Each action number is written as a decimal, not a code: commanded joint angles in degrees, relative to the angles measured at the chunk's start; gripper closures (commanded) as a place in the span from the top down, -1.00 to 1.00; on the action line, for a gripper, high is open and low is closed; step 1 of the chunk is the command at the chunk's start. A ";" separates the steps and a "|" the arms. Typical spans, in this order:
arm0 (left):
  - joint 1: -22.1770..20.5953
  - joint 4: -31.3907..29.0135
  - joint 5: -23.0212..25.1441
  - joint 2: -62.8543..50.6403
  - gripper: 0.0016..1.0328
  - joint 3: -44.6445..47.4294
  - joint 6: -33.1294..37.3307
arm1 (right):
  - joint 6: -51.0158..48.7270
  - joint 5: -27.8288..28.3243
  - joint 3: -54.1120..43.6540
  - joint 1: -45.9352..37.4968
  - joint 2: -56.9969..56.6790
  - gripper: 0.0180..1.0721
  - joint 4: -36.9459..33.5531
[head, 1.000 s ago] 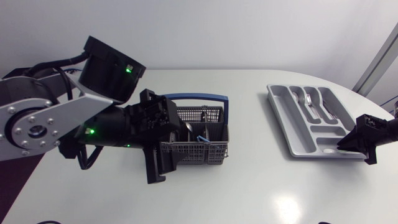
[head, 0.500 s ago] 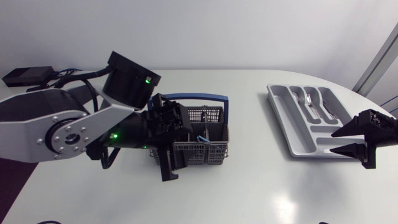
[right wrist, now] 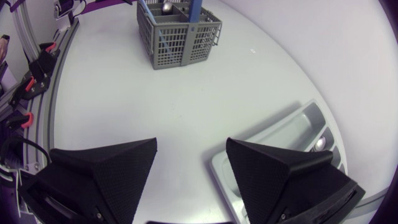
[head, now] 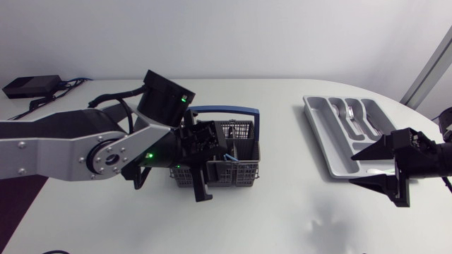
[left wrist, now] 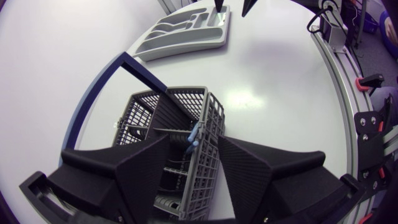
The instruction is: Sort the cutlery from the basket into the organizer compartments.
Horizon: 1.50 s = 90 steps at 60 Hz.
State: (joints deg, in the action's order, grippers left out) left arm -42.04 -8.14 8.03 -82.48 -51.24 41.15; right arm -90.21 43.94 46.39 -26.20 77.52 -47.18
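The grey wire basket (head: 236, 152) with a blue handle (head: 224, 110) stands mid-table and holds cutlery, among it a blue-handled piece (left wrist: 193, 134). My left gripper (head: 208, 173) hangs over the basket's front left part, open. In the left wrist view my left gripper (left wrist: 193, 167) has one finger over the basket's inside and the other beside its outer wall; I see nothing gripped. The grey organizer (head: 319, 134) lies at the right with forks (head: 351, 113) in its far compartments. My right gripper (head: 376, 168) stands open at its near end with nothing between the fingers (right wrist: 112, 168).
In the right wrist view the organizer's corner (right wrist: 273, 146) lies under the right finger, with a spoon bowl (right wrist: 319, 144) in it, and the basket (right wrist: 177, 31) far ahead. Bare white table lies between basket and organizer. The table's curved edge runs near the organizer.
My left arm has swung right over the basket and its fingers have drawn closer together. My right gripper has opened and drifted left along the organizer's near end.
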 commanded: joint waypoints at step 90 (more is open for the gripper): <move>0.73 5.59 0.23 -2.34 -0.93 2.29 4.38 | 35.99 3.34 -12.11 31.29 -19.51 0.58 11.76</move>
State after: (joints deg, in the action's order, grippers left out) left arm -40.91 -2.85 8.08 -84.77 -49.84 44.03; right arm -56.42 47.55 35.86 4.14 58.87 -35.83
